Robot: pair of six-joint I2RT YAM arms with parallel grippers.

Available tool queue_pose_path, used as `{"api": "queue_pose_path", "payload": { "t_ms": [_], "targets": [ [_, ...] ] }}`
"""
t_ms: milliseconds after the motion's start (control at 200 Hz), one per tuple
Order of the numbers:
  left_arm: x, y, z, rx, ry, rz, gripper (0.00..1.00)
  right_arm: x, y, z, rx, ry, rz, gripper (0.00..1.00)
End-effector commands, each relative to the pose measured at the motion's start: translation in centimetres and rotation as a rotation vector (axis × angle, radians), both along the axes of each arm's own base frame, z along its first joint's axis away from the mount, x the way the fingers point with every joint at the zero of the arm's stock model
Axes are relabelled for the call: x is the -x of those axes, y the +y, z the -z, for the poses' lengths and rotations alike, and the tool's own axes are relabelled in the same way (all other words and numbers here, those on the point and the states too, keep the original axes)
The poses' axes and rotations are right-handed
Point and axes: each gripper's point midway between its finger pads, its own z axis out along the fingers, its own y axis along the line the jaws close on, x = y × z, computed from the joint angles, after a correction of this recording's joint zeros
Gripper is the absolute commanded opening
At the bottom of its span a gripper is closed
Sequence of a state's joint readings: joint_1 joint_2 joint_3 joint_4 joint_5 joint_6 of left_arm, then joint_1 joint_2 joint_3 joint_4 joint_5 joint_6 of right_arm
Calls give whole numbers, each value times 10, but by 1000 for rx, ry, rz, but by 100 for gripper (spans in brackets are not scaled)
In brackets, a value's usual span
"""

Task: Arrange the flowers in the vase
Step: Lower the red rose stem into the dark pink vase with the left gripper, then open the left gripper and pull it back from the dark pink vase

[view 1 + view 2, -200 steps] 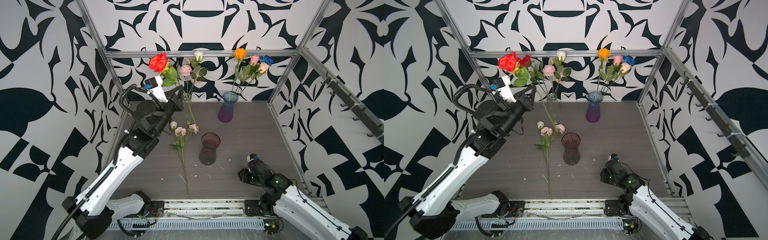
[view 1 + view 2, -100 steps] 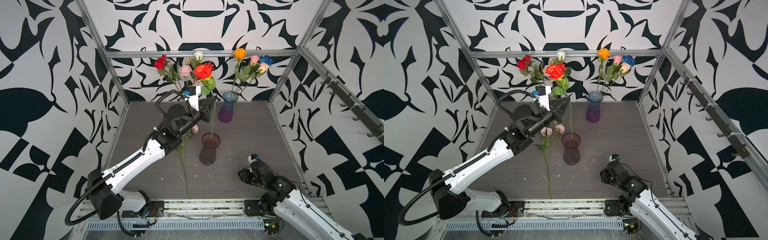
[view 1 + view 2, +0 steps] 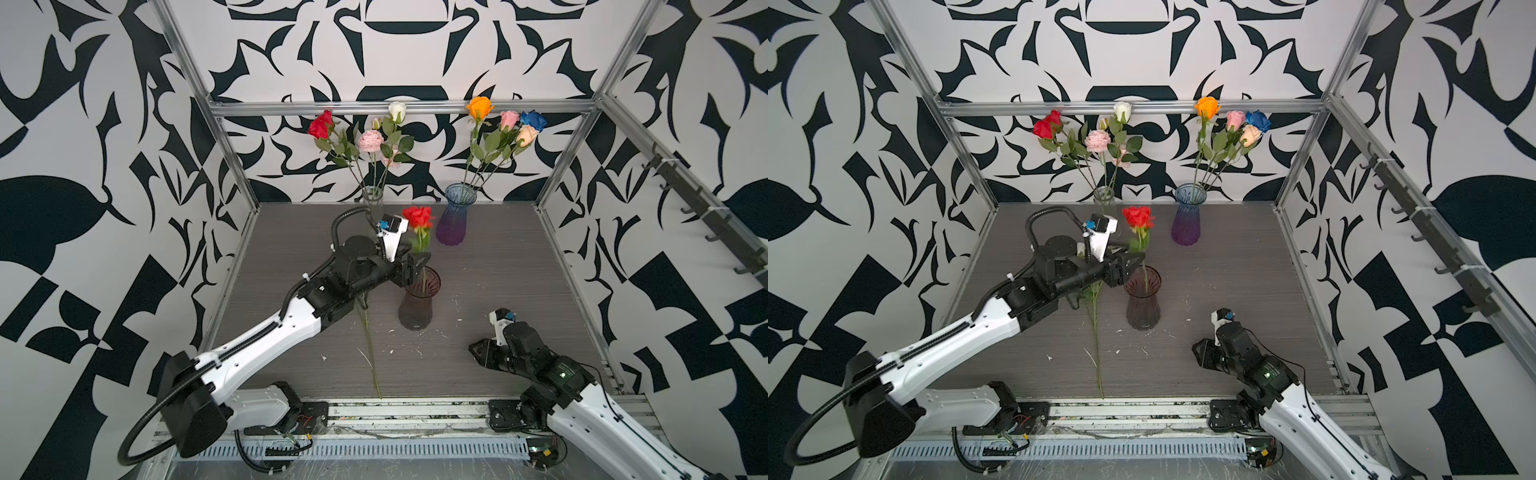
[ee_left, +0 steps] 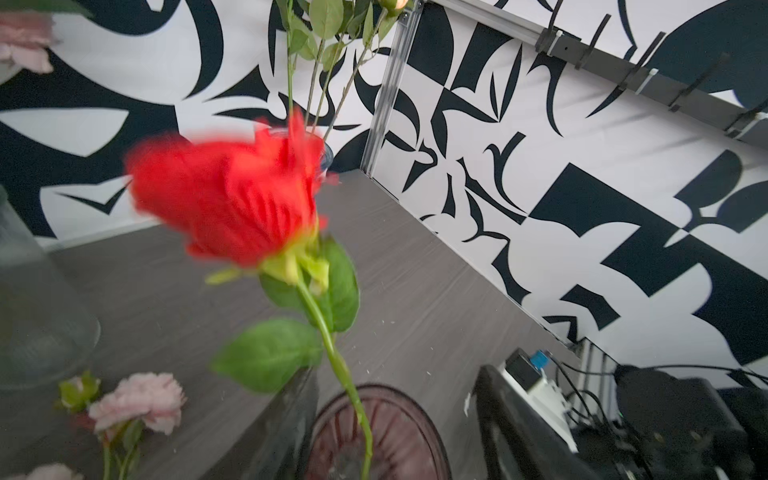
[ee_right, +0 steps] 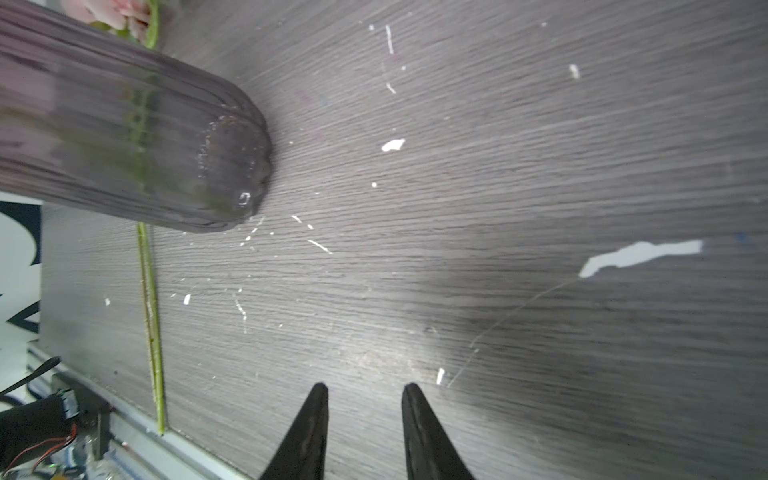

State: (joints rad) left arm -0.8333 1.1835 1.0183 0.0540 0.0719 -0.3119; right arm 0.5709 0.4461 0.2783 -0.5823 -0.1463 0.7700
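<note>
A red rose [image 3: 417, 217] [image 3: 1137, 217] stands with its green stem down inside the dark maroon ribbed vase [image 3: 417, 301] [image 3: 1143, 303] at mid table; the bloom [image 4: 232, 199] is blurred. My left gripper [image 3: 415, 266] [image 3: 1131, 266] [image 4: 395, 374] hovers at the vase's rim, open, the stem [image 4: 340, 365] free between its fingers. A stem of ruffled pale pink flowers [image 4: 139, 401] lies on the table left of the vase, its stem [image 3: 370, 345] [image 5: 150, 324] running to the front edge. My right gripper [image 3: 478, 351] [image 5: 365, 390] is low at the front right, open and empty.
At the back stand a clear glass vase [image 3: 372, 197] with red, white and pink flowers and a blue-purple vase [image 3: 455, 220] with orange, pink, blue and peach roses. Metal frame posts [image 3: 232, 158] and patterned walls close in the table. White specks [image 5: 392, 144] dot the wood.
My left arm swung right from the back left, brought the red rose over the maroon vase, lowered its stem in and opened its jaws. The right arm stayed put.
</note>
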Motion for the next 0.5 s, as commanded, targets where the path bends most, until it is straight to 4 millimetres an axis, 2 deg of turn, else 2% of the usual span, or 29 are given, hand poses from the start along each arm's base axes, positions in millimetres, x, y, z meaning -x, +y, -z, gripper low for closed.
{"api": "queue_pose_path", "payload": {
  "t_ms": [0,75,195,285,375,440,495],
  "targets": [
    [29,21,18,-30,51,42,68,-1,6,-9,-31,-39,-30,34],
    [43,38,23,-23,65,31,68,-2,6,-19,-46,-62,-27,34],
    [59,69,43,-45,122,-30,68,-7,3,-44,-28,-112,-27,34],
    [68,93,62,-60,180,-101,65,-11,5,-55,-15,-137,-46,34],
    [65,127,94,-107,267,-268,62,-14,5,-52,15,-134,-56,34],
    [63,152,122,-158,335,-403,63,-14,4,-41,34,-125,-62,33],
    [62,166,141,-188,384,-482,63,-16,2,-28,46,-115,-40,33]
  ]
}}
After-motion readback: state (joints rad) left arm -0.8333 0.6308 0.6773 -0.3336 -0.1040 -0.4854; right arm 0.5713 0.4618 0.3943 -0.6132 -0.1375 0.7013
